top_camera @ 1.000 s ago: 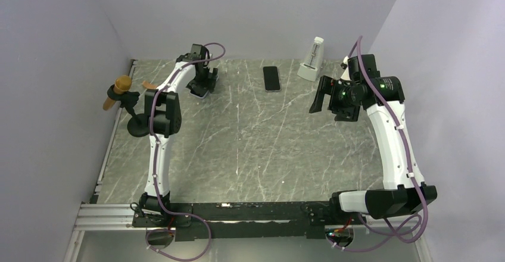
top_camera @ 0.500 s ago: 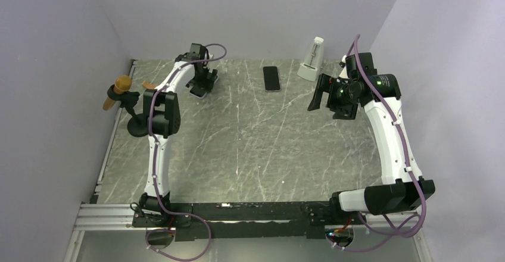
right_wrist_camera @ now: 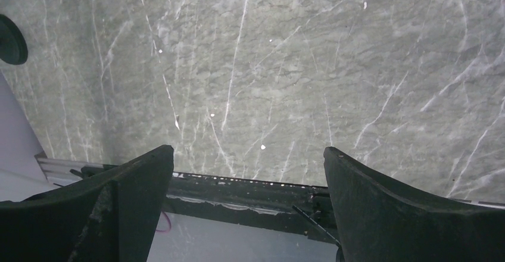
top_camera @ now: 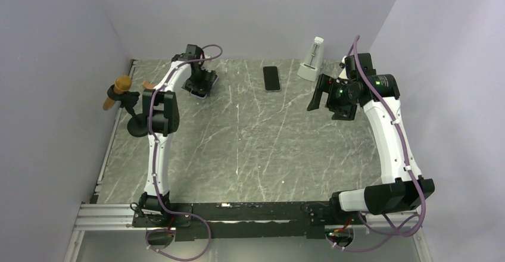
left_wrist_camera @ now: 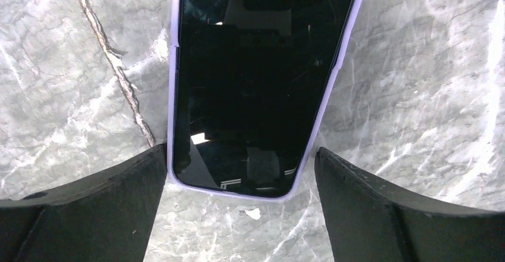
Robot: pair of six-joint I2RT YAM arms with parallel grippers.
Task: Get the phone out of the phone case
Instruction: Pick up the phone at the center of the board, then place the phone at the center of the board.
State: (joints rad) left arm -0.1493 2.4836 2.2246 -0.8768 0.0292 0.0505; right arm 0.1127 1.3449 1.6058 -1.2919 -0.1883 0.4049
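Grey marbled table (top_camera: pixel 268 155), walled on three sides. Left arm (top_camera: pixel 156 131) stretched to the far left corner. Right arm (top_camera: pixel 390 137) raised over the right side, well apart from the work.

Left gripper (left_wrist_camera: pixel 239 150): spread wide, holding nothing, jaws flanking the near end of the phone case (left_wrist_camera: pixel 174 95), one just beside each long edge. Right gripper (right_wrist_camera: pixel 248 149): likewise spread wide and empty, above bare tabletop.

Phone case: flat on the table at far left, directly under the left gripper, pale lavender rim wrapped around the phone (left_wrist_camera: pixel 250 83), glossy dark face up. Second dark phone (top_camera: pixel 271 78) at far centre, well apart; leave alone.

Handling, by judgement:
- Treat as light and thin: rigid core, flexible shell.
- Expect a slick glass face and a snug lip; avoid hard pressure on the glass.
- Expect sliding on the smooth stone under any sideways push.
- Pinch across the long edges to steady the shell.
- Start the peel at a corner, probably the weakest point of the lip.
- Bring the right gripper across to share the work: one hold on the shell, one push on the phone.
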